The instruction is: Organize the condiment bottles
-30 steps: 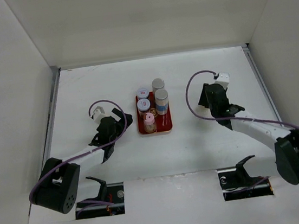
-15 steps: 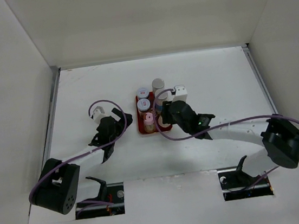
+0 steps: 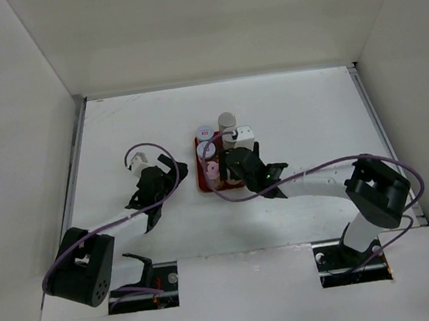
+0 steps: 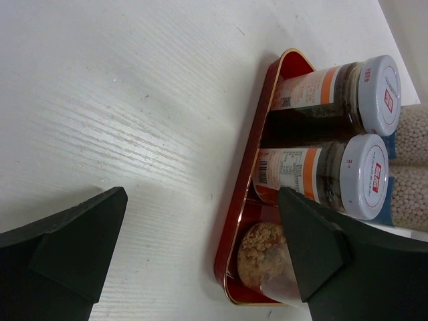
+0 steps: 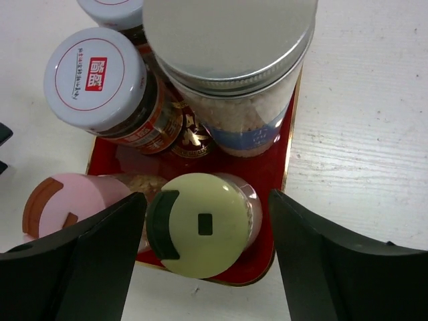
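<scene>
Two grippers, jaws released: I'm straddling the cream-capped bottle [image 5: 204, 224], lower right corner of the red tray [image 5: 279, 160], with right gripper [image 5: 204, 199]; left gripper [image 4: 202, 194] is hanging beside the tray.

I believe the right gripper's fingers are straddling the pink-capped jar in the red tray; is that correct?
Not quite: the right gripper straddles the cream-capped jar in the red tray. The pink-capped jar stands beside it. The right wrist view shows this.

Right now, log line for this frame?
right tool: open, astride cream-capped jar | left tool: open, beside red tray | jar: upright in tray
</scene>
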Available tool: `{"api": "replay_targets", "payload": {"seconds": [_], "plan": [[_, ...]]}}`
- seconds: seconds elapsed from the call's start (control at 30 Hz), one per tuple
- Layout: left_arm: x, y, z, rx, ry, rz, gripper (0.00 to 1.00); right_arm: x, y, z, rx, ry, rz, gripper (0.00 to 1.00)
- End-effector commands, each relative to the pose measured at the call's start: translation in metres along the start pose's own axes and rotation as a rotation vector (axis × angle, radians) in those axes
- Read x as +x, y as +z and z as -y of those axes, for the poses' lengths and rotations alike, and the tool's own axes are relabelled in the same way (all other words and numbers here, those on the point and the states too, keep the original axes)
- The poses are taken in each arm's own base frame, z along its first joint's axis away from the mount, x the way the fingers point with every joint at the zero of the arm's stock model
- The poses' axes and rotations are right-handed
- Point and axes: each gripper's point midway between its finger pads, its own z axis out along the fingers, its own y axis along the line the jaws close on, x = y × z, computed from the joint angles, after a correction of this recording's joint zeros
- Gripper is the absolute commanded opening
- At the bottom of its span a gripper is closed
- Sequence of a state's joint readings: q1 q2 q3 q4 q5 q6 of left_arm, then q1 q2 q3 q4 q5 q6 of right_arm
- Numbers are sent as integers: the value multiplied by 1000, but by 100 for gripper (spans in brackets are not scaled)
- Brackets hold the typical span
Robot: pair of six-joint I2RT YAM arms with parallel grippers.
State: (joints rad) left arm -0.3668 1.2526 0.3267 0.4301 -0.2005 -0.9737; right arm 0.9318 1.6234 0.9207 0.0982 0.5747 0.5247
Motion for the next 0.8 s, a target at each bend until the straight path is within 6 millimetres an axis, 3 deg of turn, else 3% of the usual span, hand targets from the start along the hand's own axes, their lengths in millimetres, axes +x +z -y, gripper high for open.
{"api": "replay_targets", "payload": {"seconds": [0.0, 0.1, 0.27, 0.37, 0.53, 0.67, 0.77], "plan": [[-7, 2, 15, 43, -17, 2, 100, -47, -16, -16, -38, 71, 117, 85], [-9, 2, 15, 41, -18, 12, 100, -65, -37, -9, -45, 93, 153, 100], [-7, 1, 19, 50, -16, 4, 100, -79, -73, 36, 30, 148, 239, 100], [-9, 1, 18, 45, -14, 19, 100, -73, -83, 77, 108, 204, 279, 100], [-12, -2, 21, 65, -21, 22, 100, -45, -90, 134, 204, 338, 301, 100], [-14, -4, 20, 66, -21, 28, 100, -33, -96, 156, 233, 370, 300, 100], [-16, -6, 24, 79, -21, 36, 100, -29, -97, 160, 230, 381, 297, 100]]}}
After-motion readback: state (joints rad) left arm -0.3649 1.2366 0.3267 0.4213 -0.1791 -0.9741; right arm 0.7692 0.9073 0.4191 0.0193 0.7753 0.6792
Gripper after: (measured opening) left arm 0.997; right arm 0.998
